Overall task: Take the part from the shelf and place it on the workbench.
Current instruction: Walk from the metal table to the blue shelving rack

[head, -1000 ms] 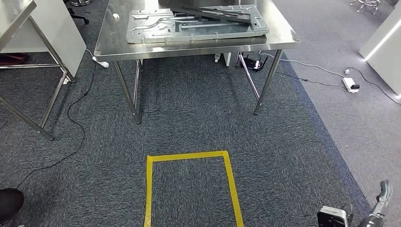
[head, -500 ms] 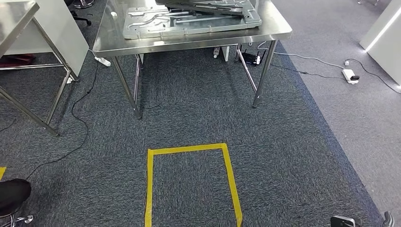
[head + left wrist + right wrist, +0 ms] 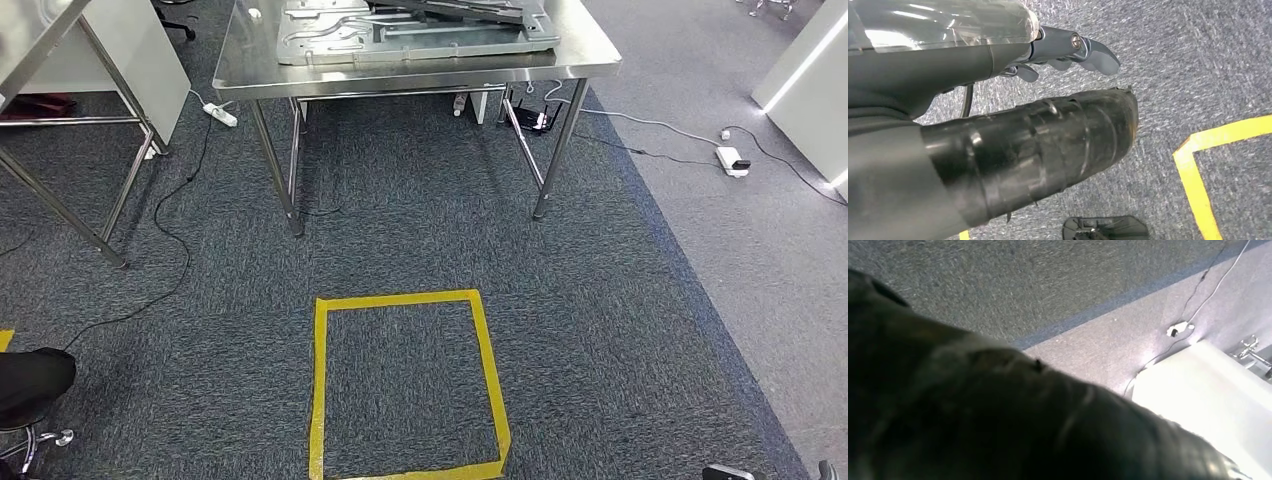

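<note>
Ahead of us in the head view stands the steel workbench [image 3: 420, 72], our landmark, with a large grey metal part [image 3: 420, 35] lying flat on its top and a dark long piece [image 3: 450, 10] resting across that part. Near the workbench, on the carpet towards us, yellow tape [image 3: 405, 390] marks a rectangle. Left of the workbench we see a second steel table [image 3: 60, 120] and a white power strip [image 3: 222, 115]; right of it, well apart, another white power strip [image 3: 733, 160] lies on the lighter floor.

From the left wrist view we see our left hand [image 3: 1068, 50] over the carpet: grey fingers [image 3: 1098, 52] stretched out, nothing between them. A corner of the yellow tape lies beside it.

From the right wrist view a dark blurred shape covers most of the picture, so we cannot tell how the right hand stands; beyond it we see carpet, lighter floor and a white cable [image 3: 1198, 300]
</note>
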Available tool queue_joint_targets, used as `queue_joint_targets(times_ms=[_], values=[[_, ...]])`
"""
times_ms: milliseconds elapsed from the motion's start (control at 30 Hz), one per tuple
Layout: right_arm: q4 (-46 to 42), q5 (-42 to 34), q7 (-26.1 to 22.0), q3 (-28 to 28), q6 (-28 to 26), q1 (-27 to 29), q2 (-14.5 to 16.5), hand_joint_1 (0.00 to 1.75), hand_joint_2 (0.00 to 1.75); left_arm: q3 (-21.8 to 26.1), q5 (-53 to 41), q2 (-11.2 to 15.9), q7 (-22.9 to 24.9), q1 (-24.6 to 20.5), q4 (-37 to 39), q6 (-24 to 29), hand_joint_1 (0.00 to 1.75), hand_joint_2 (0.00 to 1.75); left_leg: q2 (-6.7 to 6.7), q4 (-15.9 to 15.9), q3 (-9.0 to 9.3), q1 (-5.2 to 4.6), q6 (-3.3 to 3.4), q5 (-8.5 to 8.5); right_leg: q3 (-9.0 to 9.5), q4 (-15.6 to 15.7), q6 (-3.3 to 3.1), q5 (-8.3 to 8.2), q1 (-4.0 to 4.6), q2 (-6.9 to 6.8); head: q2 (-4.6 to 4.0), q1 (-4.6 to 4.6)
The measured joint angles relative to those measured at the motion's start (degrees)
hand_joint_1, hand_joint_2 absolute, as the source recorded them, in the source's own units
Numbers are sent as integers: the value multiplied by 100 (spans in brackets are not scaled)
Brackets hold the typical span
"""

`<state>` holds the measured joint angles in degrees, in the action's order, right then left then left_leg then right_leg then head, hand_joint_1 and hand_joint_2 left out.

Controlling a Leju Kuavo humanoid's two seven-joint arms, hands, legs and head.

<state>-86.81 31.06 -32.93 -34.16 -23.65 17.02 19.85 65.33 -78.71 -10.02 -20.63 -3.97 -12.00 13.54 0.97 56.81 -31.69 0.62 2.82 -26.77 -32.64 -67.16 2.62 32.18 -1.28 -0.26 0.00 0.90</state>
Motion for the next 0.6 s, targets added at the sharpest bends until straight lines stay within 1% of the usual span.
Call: queue_joint_targets(times_ms=[33, 67, 100, 133, 200, 233, 267, 300, 333, 367, 400, 433, 467, 500, 533, 567, 600], values=[[-7, -1, 0, 1, 0, -4, 0, 0, 0, 0, -1, -2, 0, -1, 0, -1, 0, 0, -2, 40, -49, -4, -21, 16, 273, 427, -12, -82, 0, 2, 0, 0], [-15, -2, -1, 1, -1, -3, 0, 0, 0, 0, -1, -3, 0, -2, -1, -1, 0, 0, -5, 71, -83, -9, -49, 34, 466, 745, -37, -137, 10, 4, 0, -2], [-26, -2, -1, 2, -3, 0, 0, 0, 0, 0, -2, -3, 0, -5, -1, 0, 0, 0, -6, 94, -107, -14, -82, 54, 566, 943, -67, -141, 24, 8, 0, -2], [-33, -2, 3, 2, -4, 2, 0, 0, 0, 0, -3, -3, 1, -10, -1, 1, 0, 0, -7, 101, -125, -17, -122, 81, 570, 1001, -103, -127, 44, 12, 0, -4], [-49, -2, 39, 2, -5, 8, 1, 0, 0, 1, -4, -3, 3, -11, 0, 2, 0, 0, -13, 108, -155, -14, -203, 107, 497, 1027, -196, -187, 38, 9, 0, -5], [-50, -3, 70, 1, 2, 4, 2, 0, 0, 3, -5, -3, 3, -9, 0, 3, 0, 0, -22, 162, -194, -8, -236, 40, 458, 1044, -252, -226, 28, 5, 0, -6], [-42, -5, 99, -6, 19, -4, 4, 0, 0, 5, -6, -3, 2, -3, 0, 4, 0, 0, -32, 314, -263, -4, -257, -121, 412, 1067, -309, -270, 17, -1, 0, -7], [1, -6, 116, -36, 58, -25, 5, 0, 0, 8, -7, -3, 1, -1, 0, 5, 0, 0, -42, 577, -360, 6, -271, -360, 368, 1078, -352, -312, 16, -7, 0, -9], [81, -6, 114, -94, 118, -63, 6, 0, 0, 10, -8, -5, 0, 2, 0, 7, 0, 0, -45, 918, -473, 7, -280, -615, 317, 1077, -379, -344, 24, -7, 0, -9], [203, -5, 88, -189, 191, -116, 7, 0, 0, 13, -12, -8, 0, 4, 0, 8, 0, 0, -45, 1274, -575, 8, -288, -814, 267, 1070, -391, -379, 33, -9, 0, -10], [367, 3, 45, -323, 265, -181, 6, 0, 0, 17, -16, -10, 1, 4, 1, 10, 0, 0, -45, 1531, -623, 9, -295, -897, 221, 1057, -388, -408, 41, -10, 0, -9], [554, 34, -4, -482, 320, -249, 5, 0, 0, 23, -22, -13, 1, 4, 0, 14, 0, 0, -45, 1599, -579, 9, -294, -859, 177, 1038, -381, -431, 47, -11, 0, -10], [750, 92, -50, -651, 358, -315, 5, 0, 0, 32, -32, -14, 2, 3, -1, 19, 0, 0, -45, 1451, -427, 9, -287, -732, 142, 1017, -370, -447, 50, -12, 0, -10], [952, 179, -83, -827, 385, -386, 4, 0, 0, 43, -38, -14, 3, 2, -1, 25, 0, 0, -45, 1102, -179, 9, -271, -562, 118, 993, -358, -458, 51, -13, 0, -10], [1154, 286, -105, -1006, 408, -463, 4, 0, 0, 56, -44, -13, 4, 0, -2, 34, 0, 0, -51, 675, 91, 5, -245, -449, 98, 968, -343, -466, 53, -13, 0, -11], [1353, 394, -117, -1185, 431, -546, 4, 0, 0, 70, -49, -13, 4, -2, -2, 42, 0, 0, -61, 313, 308, -5, -222, -379, 80, 945, -321, -478, 57, -12, 0, -10], [1558, 501, -124, -1373, 449, -631, 1, 0, 0, 81, -50, -14, 4, -5, -2, 50, 0, 0, -70, 71, 436, -17, -201, -357, 65, 927, -292, -495, 61, -10, 0, -9]])
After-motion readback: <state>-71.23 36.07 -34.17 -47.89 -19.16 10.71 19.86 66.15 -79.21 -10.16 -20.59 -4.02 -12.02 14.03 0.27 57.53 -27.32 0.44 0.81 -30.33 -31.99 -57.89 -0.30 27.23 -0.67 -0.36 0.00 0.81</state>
